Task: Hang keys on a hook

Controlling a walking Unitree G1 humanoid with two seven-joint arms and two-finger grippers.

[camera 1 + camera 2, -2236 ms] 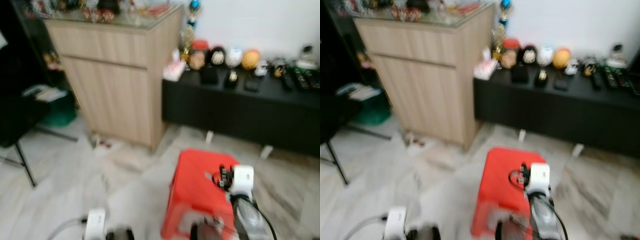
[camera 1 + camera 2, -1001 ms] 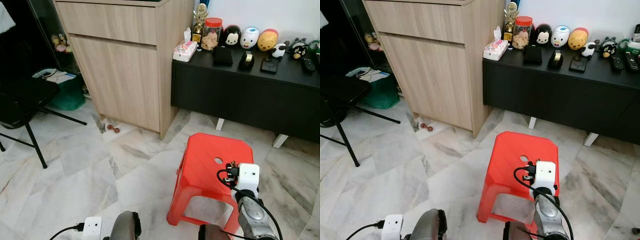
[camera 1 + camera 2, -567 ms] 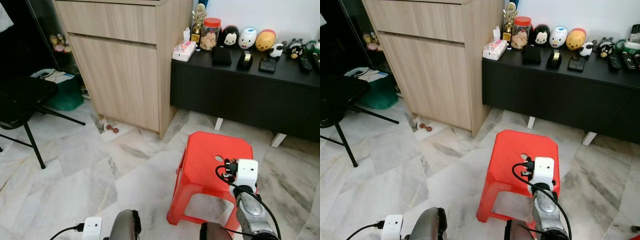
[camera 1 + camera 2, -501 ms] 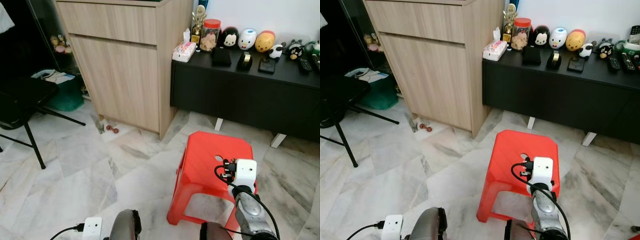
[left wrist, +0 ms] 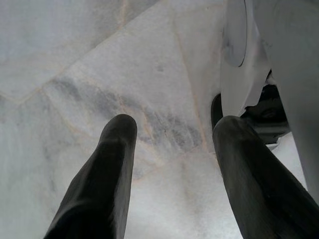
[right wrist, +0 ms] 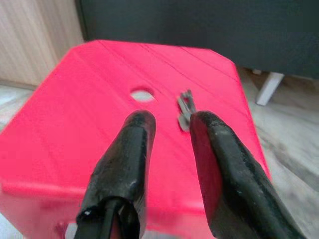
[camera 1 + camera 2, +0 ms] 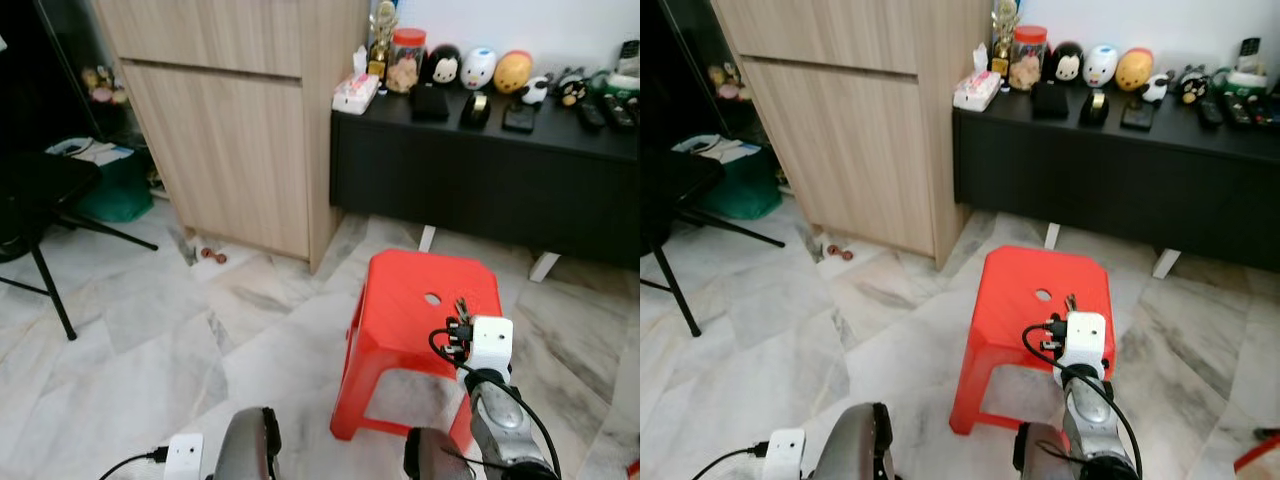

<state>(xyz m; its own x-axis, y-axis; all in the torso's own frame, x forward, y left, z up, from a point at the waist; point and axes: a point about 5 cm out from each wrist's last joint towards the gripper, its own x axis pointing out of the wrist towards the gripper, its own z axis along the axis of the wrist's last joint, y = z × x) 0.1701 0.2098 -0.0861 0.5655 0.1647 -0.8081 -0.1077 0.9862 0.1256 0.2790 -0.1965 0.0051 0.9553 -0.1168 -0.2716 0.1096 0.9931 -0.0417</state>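
Below the right end effector [image 6: 167, 122], whose two fingers are glossy black, the stool [image 6: 89, 114] is a plain bright red, and the keys [image 6: 185, 110] lying on it just past the fingertips are dull silver-grey. The left end effector [image 5: 172, 130] is the same black, over a floor [image 5: 75, 59] of pale grey marble with darker grey veins. Beyond the stool stands a matt black cabinet [image 7: 480, 180], and beside it a light wood-grain cupboard [image 7: 230, 130]. A dark green bin [image 7: 105, 190] sits further off

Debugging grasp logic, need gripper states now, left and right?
Left gripper: open, empty, over the marble floor.
Right gripper: open, empty, above the red stool, near the keys.
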